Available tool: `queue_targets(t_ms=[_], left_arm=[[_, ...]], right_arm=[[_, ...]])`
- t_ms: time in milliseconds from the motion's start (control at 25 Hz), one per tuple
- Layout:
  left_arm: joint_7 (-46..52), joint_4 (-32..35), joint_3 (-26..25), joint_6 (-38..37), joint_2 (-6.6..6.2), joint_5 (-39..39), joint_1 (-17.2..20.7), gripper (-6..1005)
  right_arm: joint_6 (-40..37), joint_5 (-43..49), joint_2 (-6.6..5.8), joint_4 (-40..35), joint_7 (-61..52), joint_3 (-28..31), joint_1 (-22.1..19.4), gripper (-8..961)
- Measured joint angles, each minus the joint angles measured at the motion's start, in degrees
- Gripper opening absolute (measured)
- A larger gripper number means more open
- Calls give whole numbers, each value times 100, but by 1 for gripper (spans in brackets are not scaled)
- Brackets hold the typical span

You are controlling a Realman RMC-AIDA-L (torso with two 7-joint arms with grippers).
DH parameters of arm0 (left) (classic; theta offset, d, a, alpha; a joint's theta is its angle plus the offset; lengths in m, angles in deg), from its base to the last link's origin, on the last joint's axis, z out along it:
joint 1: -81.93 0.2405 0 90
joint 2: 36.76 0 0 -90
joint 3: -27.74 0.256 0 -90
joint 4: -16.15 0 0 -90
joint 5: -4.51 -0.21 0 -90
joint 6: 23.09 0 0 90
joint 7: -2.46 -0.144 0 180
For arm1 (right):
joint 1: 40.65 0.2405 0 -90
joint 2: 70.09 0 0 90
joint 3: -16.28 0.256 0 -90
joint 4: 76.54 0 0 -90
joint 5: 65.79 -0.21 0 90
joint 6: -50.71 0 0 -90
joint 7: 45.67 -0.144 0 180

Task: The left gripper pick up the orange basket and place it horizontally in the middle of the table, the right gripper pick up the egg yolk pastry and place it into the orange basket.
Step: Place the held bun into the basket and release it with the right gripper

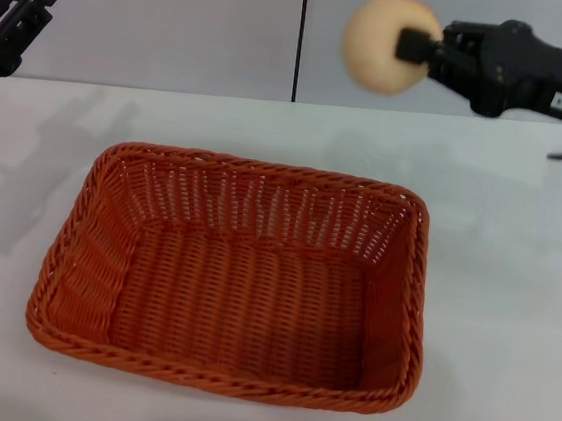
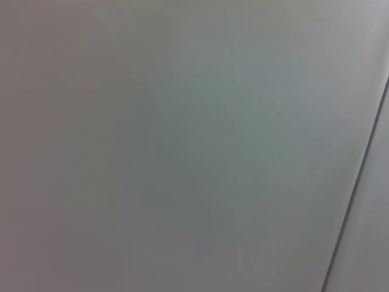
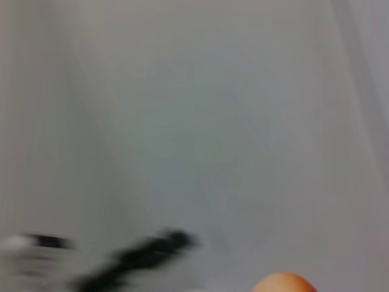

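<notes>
Above the orange basket (image 1: 233, 286), right gripper (image 1: 411, 45) jaws apparently clamp the egg yolk pastry (image 1: 379, 42)

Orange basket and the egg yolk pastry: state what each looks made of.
The orange basket: woven strands, likely plastic made to look like wicker, given the uniform orange colour, the slatted walls and the braided rim.
The egg yolk pastry, held by the right gripper: matte, pale cream, smooth rounded surface, probably baked dough.

One orange basket (image 1: 233, 281) on the one white table (image 1: 513, 295), nothing inside it. One egg yolk pastry (image 1: 384, 42) up above the basket's far right corner. Two grippers in shot: the right gripper (image 1: 419, 46) clamped on that pastry, the left gripper (image 1: 16, 7) above the basket's far left
</notes>
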Motion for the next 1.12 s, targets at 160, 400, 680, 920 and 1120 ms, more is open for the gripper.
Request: queue_targets(t_ms=[160,400,680,920,1120], left_arm=[[-30,0,19,38,0,0,-46,587],[-40,0,23,65,0,-19,-128,587],[-45,0,41,120,0,-30,-172,587],[-45,0,48,120,0,-34,-151,587],[-44,0,49,106,0,-35,-139,586]], right_arm=[[-856,4,-114,501,49,-99,288,125],[-1093,624,-122,724,-328,-142,640,81],[-985,930,-60,721,-604,-78,706,208],[-971,903,-48,568,-418,182,489,441],[-1013,572,94,499,546,892,-6,569]])
